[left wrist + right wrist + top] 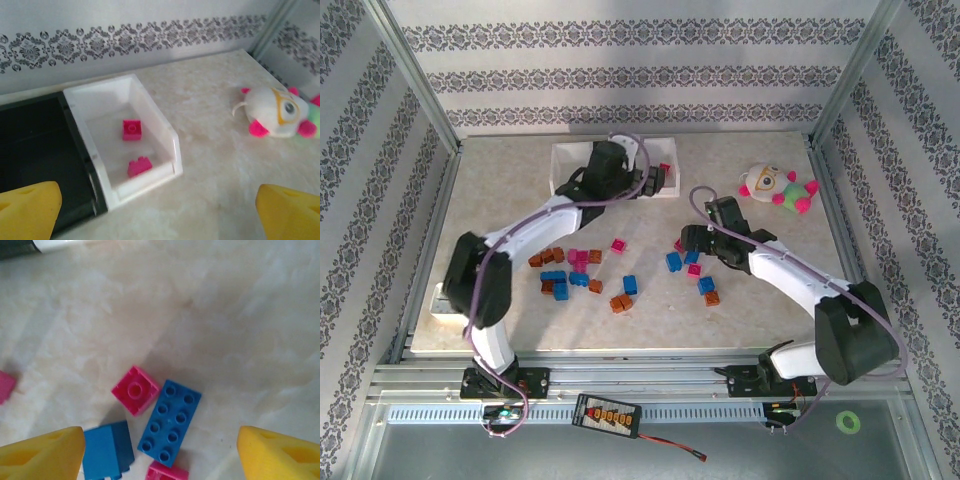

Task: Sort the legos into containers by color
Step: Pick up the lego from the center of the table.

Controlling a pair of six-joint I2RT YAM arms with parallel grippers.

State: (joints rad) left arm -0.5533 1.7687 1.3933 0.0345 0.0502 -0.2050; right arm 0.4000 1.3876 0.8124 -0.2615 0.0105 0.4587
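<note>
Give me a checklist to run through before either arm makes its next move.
1. Left gripper open and empty: ok.
2. Two pink bricks lying inside the white bin: ok.
3. Right gripper open above the blue brick: ok.
4. Blue brick clear of neighbours: not ok, a pink brick appears to touch its side.
5. Table cleared of loose bricks: not ok, many lie unsorted.
6. Black bin contents: cannot tell, too dark.

The black bin (35, 135) and plush toy (275, 112) are cut off.
</note>
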